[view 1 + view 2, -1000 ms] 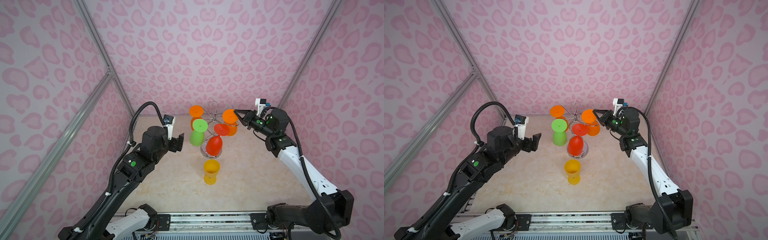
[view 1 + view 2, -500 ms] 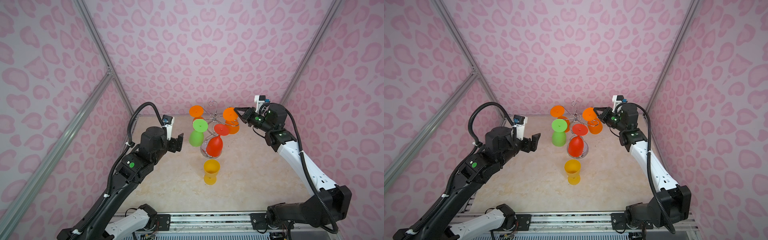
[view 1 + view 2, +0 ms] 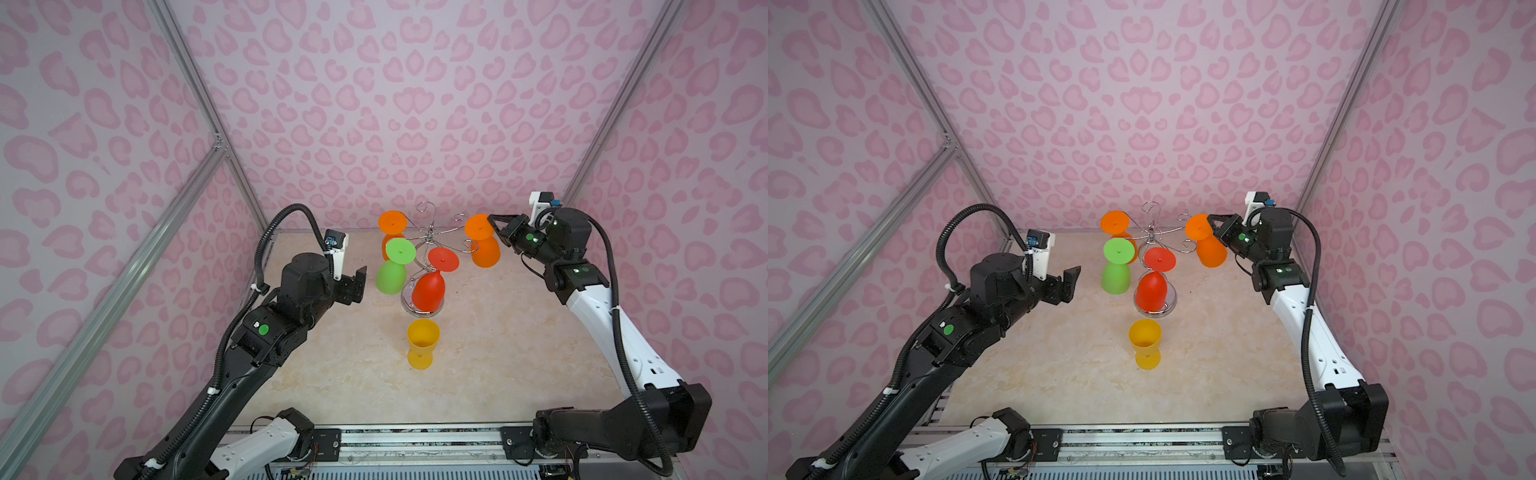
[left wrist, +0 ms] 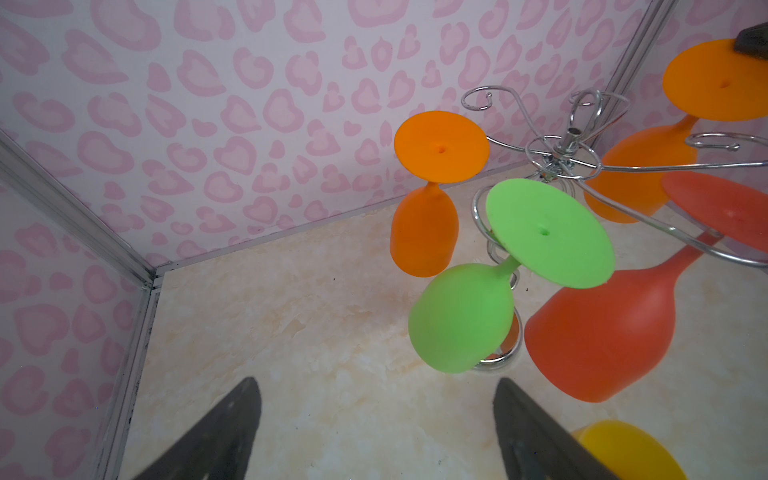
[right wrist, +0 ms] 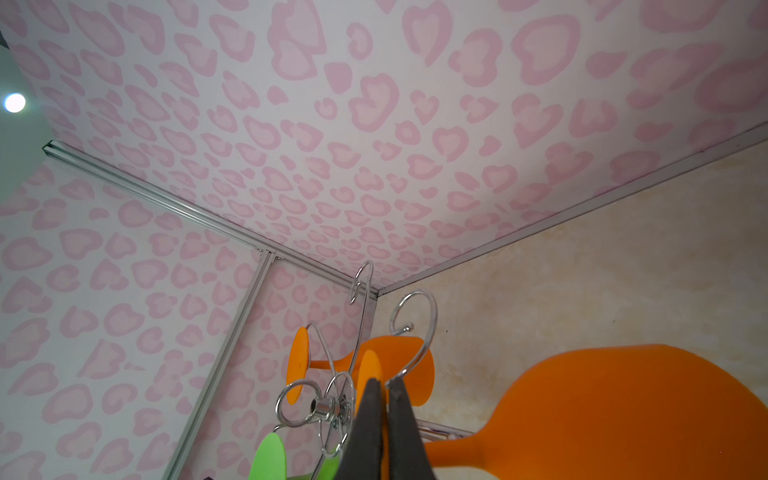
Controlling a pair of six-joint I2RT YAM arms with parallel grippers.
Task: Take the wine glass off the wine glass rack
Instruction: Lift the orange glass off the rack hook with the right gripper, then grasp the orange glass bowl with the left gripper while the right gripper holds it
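Foot rim was where your right gripper [image 3: 492,218] pinched the likely light, slick far-right wine glass [image 3: 484,254]; your left gripper [image 3: 357,286] gaped.

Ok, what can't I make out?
- whether the orange glass in the right end effector has cleared the rack: too small in both top views, stem behind the end effector in the right wrist view.
- rack base: mostly behind the red glass, both top views.
- yellow glass: cut by the left wrist view's edge.
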